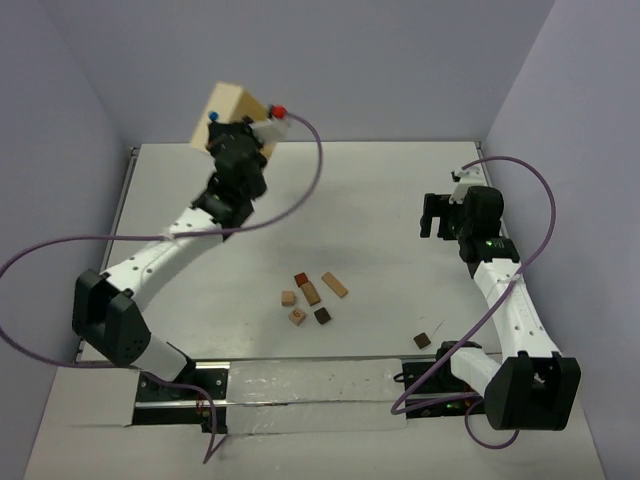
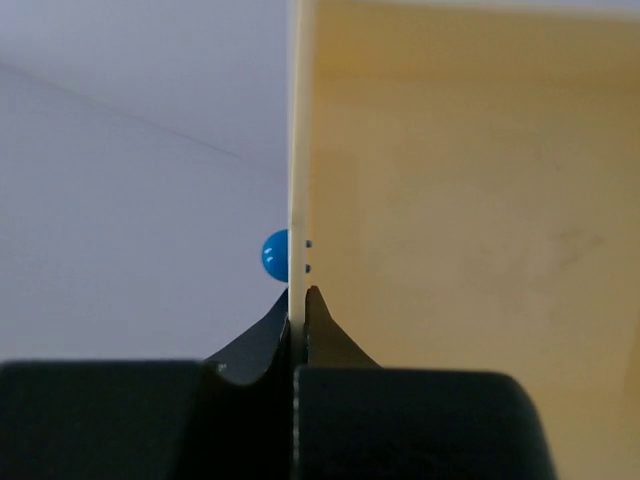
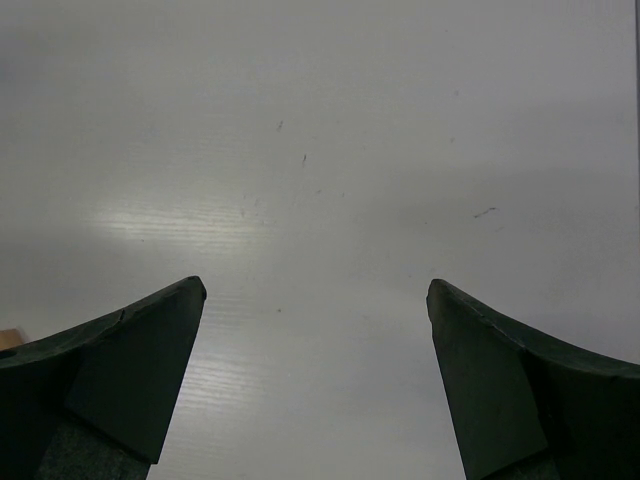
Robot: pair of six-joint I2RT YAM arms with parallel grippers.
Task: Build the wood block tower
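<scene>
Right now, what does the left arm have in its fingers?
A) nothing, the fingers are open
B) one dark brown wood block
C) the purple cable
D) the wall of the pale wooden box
D: in the left wrist view the left fingers are pinched shut on the thin wall of the pale wooden box, while the wood blocks lie loose on the table.
</scene>
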